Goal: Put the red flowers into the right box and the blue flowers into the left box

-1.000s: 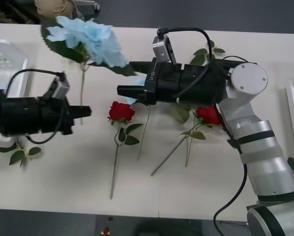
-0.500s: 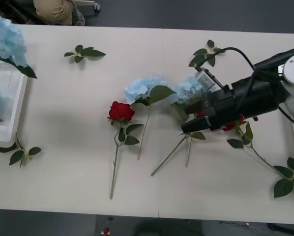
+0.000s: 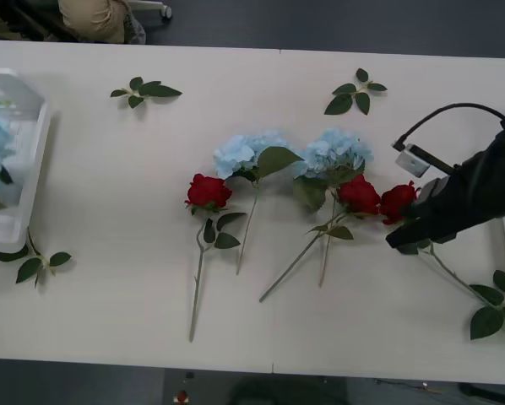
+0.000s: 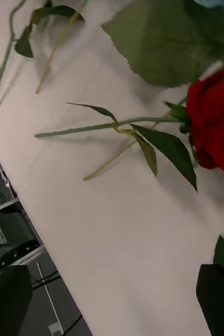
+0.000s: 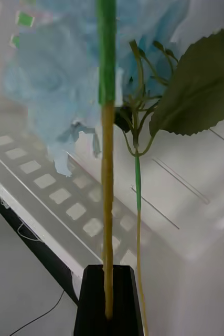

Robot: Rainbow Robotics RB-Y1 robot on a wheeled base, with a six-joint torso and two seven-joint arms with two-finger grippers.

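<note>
Front view: right hand (image 3: 402, 238) black, low over the counter (image 3: 109, 211), spread wide beside a red rose (image 3: 398, 202). Left hand (image 5: 108, 304) pinched on a blue hydrangea (image 5: 64, 100) stem, apparently above the left box (image 3: 35, 135).

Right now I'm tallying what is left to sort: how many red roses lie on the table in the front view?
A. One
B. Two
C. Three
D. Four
C. One red rose lies left of centre, a second rose lies under a blue hydrangea, and a third rose lies by the right claw.
</note>
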